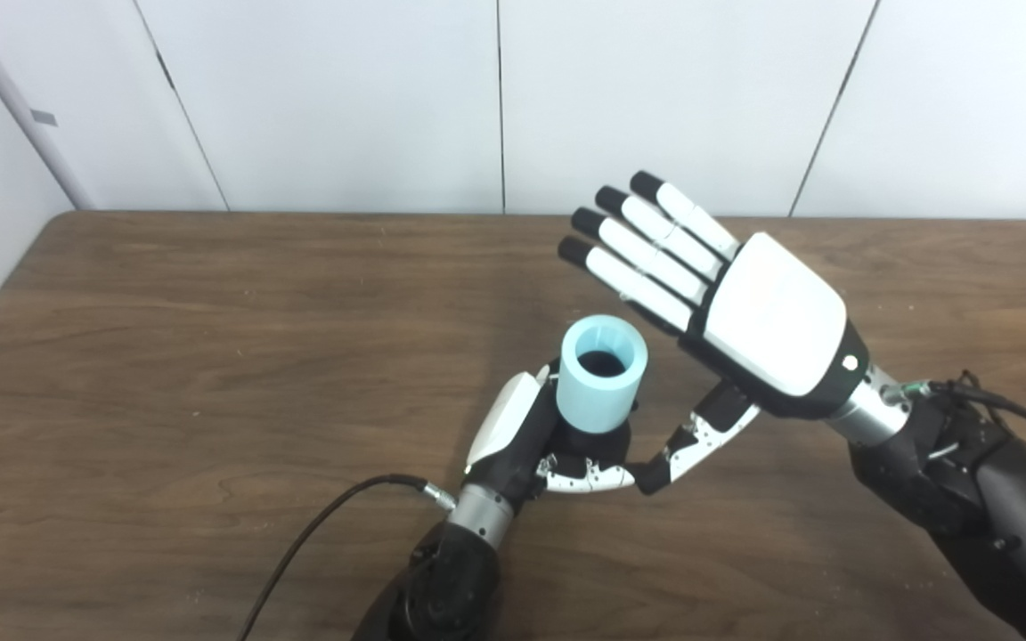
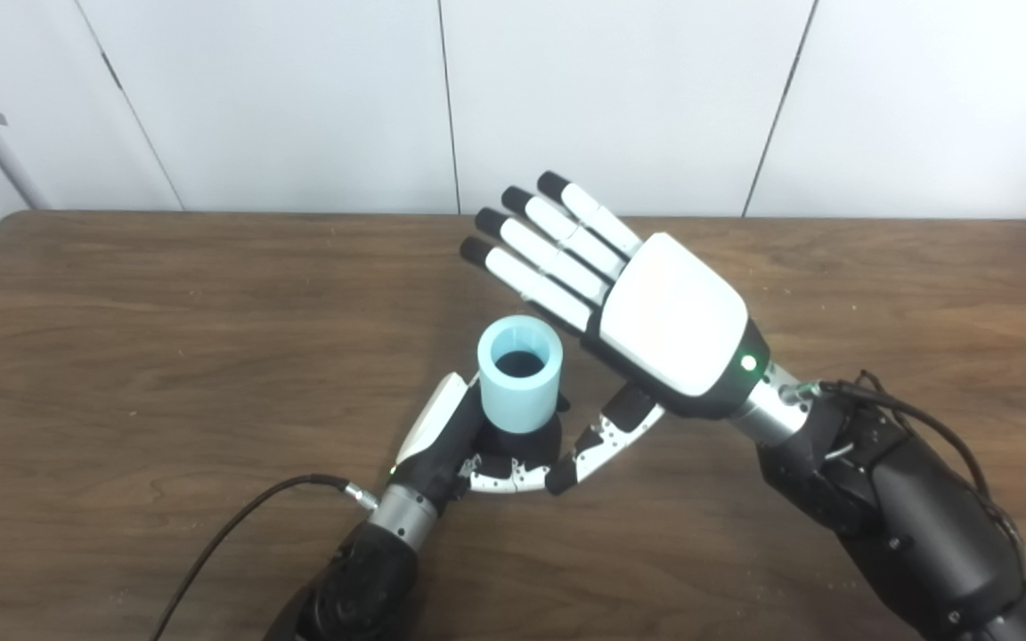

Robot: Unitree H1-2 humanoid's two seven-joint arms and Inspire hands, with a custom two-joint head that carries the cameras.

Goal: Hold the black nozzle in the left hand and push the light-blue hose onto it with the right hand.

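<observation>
A short light-blue hose (image 1: pixel 602 374) stands upright with its dark bore facing up. It sits on top of the black nozzle (image 1: pixel 604 440), of which only a dark band shows below it. My left hand (image 1: pixel 522 436) is shut on the nozzle from below. My right hand (image 1: pixel 727 303) hovers just right of the hose, open, fingers stretched flat toward the far left and thumb hanging down beside the nozzle. It holds nothing and does not touch the hose.
The brown wooden table (image 1: pixel 210 356) spreads under both arms. White wall panels (image 1: pixel 335 98) run behind its far edge. A black cable (image 1: pixel 317 525) trails from my left wrist toward the bottom edge.
</observation>
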